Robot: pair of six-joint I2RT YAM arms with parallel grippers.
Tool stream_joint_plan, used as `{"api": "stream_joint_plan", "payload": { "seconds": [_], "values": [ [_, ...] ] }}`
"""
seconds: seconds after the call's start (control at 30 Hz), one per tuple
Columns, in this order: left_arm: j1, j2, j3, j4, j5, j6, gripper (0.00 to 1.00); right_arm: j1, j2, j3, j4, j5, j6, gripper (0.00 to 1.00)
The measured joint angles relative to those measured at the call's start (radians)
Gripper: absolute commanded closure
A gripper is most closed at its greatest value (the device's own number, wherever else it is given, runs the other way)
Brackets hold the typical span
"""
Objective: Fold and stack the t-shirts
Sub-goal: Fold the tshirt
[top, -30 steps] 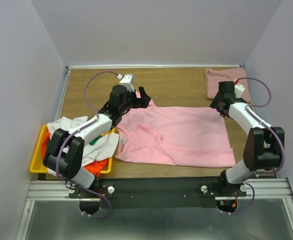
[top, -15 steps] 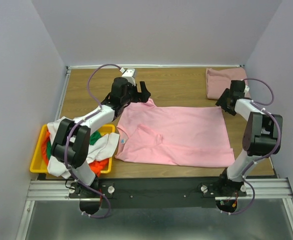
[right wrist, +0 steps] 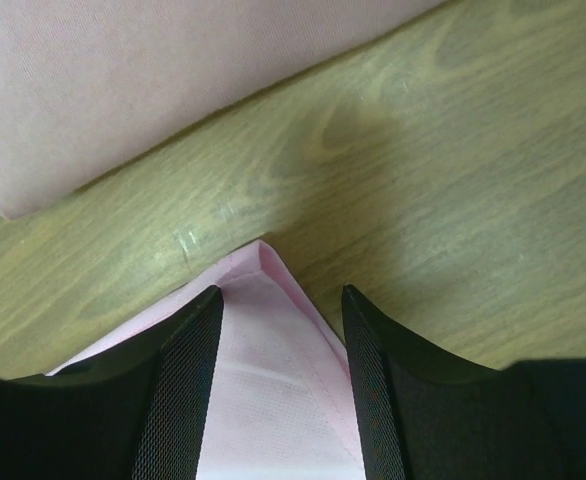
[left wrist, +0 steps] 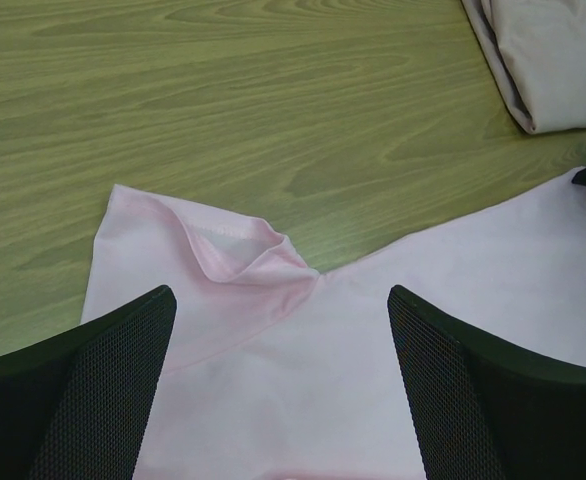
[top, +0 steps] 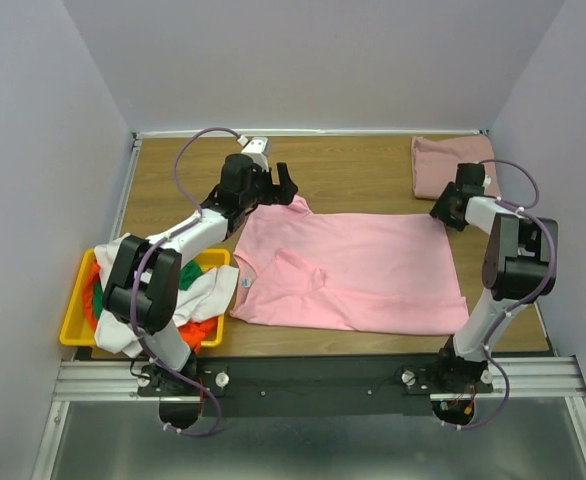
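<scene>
A bright pink t-shirt (top: 358,265) lies spread flat on the wooden table, with a small neck label (top: 244,283) at its left. A dusty rose-pink t-shirt (top: 441,160) lies folded at the back right; it also shows in the left wrist view (left wrist: 558,60) and the right wrist view (right wrist: 153,70). My left gripper (top: 281,186) is open over the pink shirt's far left sleeve (left wrist: 228,265), jaws wide apart (left wrist: 278,340). My right gripper (top: 442,211) is open, its jaws (right wrist: 275,375) straddling the shirt's far right corner (right wrist: 268,300).
A yellow plastic bin (top: 73,325) stands at the table's left front, holding a white tee (top: 208,290), an orange one (top: 201,331) and a green one (top: 95,296). Walls close in the table on three sides. The metal rail (top: 313,375) runs along the near edge.
My left gripper has reached farther back, off the shirt body to the sleeve's edge. My right gripper has come down, settling at the shirt's far right corner. The shirt lies the same.
</scene>
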Motion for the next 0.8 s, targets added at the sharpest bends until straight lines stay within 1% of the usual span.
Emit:
{"api": "stream_joint_plan", "payload": {
  "seconds": [0.2,0.3,0.4,0.43,0.53,0.57,0.67,0.73,0.8],
  "values": [
    [0.0,0.016,0.015,-0.022,0.0,0.023,0.07,0.0,0.024,0.016,0.031,-0.018,-0.01,0.47],
    [0.0,0.017,0.019,-0.043,-0.001,0.034,0.07,0.0,0.031,0.019,0.045,-0.025,-0.014,0.52],
    [0.001,0.017,0.026,-0.055,-0.002,0.043,0.07,0.0,0.034,0.019,0.055,-0.032,-0.018,0.6],
    [0.0,0.018,0.029,-0.056,-0.004,0.048,0.07,0.0,0.035,0.02,0.058,-0.034,-0.019,0.67],
    [0.0,0.026,0.042,-0.062,-0.01,0.053,0.08,0.0,0.038,0.02,0.062,-0.043,-0.024,0.77],
    [0.0,0.037,0.053,-0.063,-0.013,0.055,0.08,0.0,0.039,0.019,0.062,-0.047,-0.027,0.85],
    [0.0,0.071,0.082,-0.072,-0.031,0.06,0.08,-0.001,0.04,0.019,0.062,-0.051,-0.027,0.92],
    [0.001,0.098,0.113,-0.091,-0.053,0.065,0.09,-0.001,0.04,0.019,0.063,-0.053,-0.026,0.95],
    [0.001,0.129,0.152,-0.109,-0.079,0.073,0.13,-0.001,0.04,0.019,0.063,-0.055,-0.026,0.95]
  ]
}}
